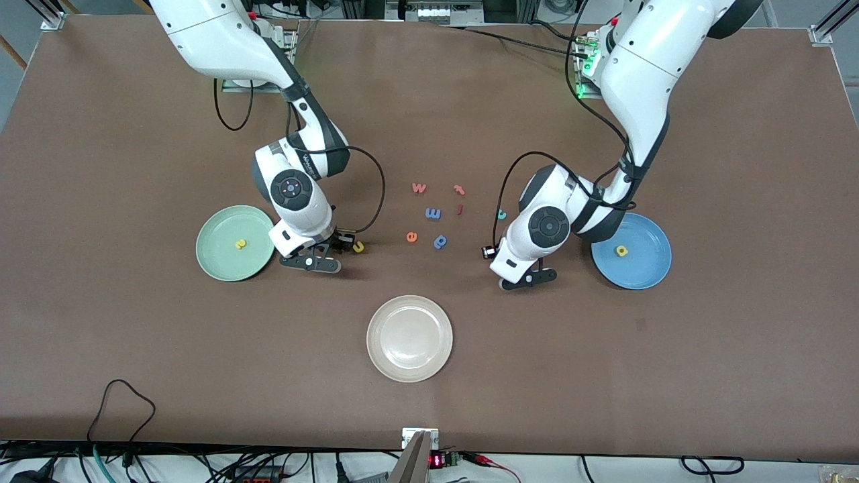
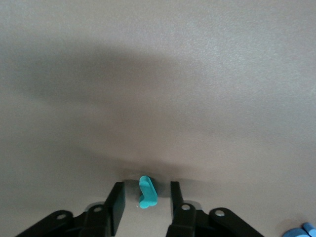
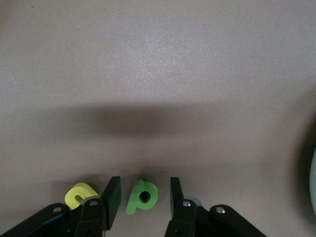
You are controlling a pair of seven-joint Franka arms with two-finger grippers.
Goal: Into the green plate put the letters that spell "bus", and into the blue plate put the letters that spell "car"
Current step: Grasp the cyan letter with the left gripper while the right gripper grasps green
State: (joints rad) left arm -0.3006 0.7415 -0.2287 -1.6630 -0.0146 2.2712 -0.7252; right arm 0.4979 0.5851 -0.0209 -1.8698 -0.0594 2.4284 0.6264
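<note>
The white plate (image 1: 409, 339) sits nearest the front camera on the bench (image 1: 134, 349). The right gripper (image 3: 143, 195) is low beside the green plate (image 1: 221, 261) (yellow s (image 1: 240, 244) inside), jaws apart around the green b (image 3: 142, 196), the yellow u (image 3: 80, 194) just outside. The left gripper (image 2: 146, 197) straddles a teal letter (image 2: 146, 192), jaws apart, near the blue plate (image 1: 647, 268) holding the yellow a (image 1: 621, 251).

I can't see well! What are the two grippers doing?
Left gripper: open, jaws around a teal letter.
Right gripper: open, jaws around the green b.
</note>
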